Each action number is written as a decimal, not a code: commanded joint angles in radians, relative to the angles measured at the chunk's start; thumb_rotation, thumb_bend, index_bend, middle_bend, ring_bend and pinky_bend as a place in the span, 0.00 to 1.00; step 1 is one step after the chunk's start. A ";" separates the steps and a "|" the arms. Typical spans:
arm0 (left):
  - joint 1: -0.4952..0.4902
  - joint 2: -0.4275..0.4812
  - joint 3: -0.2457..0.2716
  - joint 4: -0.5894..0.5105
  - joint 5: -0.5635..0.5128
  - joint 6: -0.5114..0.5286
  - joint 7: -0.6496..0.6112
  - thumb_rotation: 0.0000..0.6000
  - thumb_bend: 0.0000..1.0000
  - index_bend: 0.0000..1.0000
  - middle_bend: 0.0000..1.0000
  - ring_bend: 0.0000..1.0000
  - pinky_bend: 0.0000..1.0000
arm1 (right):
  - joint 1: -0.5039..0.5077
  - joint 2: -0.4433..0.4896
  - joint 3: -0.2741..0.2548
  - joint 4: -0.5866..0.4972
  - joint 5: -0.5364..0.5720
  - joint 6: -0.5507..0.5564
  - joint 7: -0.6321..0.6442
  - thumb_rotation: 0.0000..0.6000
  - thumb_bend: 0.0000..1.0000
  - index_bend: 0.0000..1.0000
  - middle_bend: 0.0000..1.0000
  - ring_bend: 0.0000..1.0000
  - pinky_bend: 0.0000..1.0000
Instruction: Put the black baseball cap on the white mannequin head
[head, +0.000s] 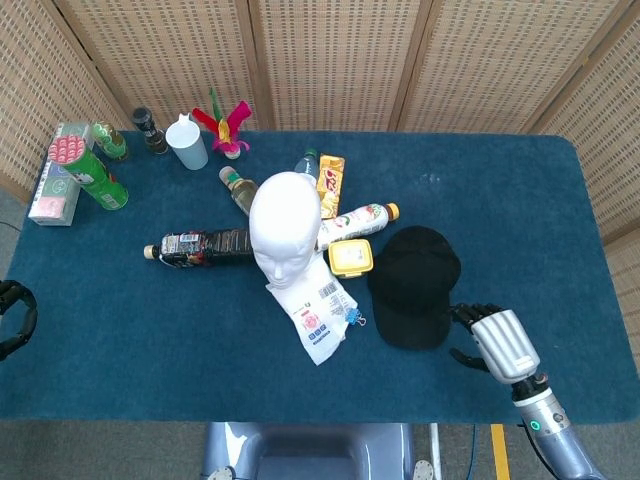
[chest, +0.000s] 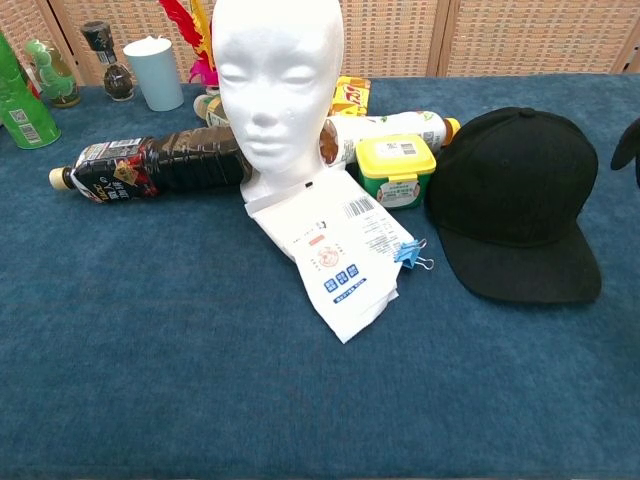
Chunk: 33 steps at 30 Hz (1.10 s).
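Note:
The black baseball cap (head: 413, 284) (chest: 519, 200) lies flat on the blue table (head: 500, 210), brim toward the front edge. Left of it the white mannequin head (head: 284, 226) (chest: 279, 85) stands upright, facing the front. My right hand (head: 497, 343) hovers just right of the cap's brim, fingers apart and holding nothing; only a dark fingertip of the right hand (chest: 628, 150) shows at the chest view's right edge. My left hand (head: 12, 316) peeks in at the left edge of the head view, mostly cut off.
A dark drink bottle (head: 200, 246), a yellow-lidded tub (head: 350, 258), a white packet with a blue clip (head: 315, 312) and a white bottle (head: 352, 223) crowd around the mannequin head. A cup (head: 187, 143), green cans (head: 88, 172) and a feather toy (head: 226, 124) stand at the back left.

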 joint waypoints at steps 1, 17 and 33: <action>-0.002 0.014 -0.005 -0.008 -0.010 -0.005 -0.005 1.00 0.30 0.63 0.49 0.37 0.40 | 0.018 -0.057 0.006 0.052 -0.025 0.022 -0.013 1.00 0.10 0.48 0.64 0.73 0.81; -0.001 0.037 -0.008 -0.017 -0.029 -0.009 -0.022 1.00 0.30 0.63 0.49 0.37 0.40 | 0.066 -0.146 -0.033 0.144 -0.032 -0.042 -0.072 1.00 0.07 0.55 0.73 0.84 0.93; 0.007 0.022 -0.003 0.018 -0.043 -0.010 -0.054 1.00 0.30 0.63 0.49 0.37 0.40 | 0.098 -0.238 -0.041 0.228 0.030 -0.125 -0.136 1.00 0.07 0.54 0.73 0.85 0.93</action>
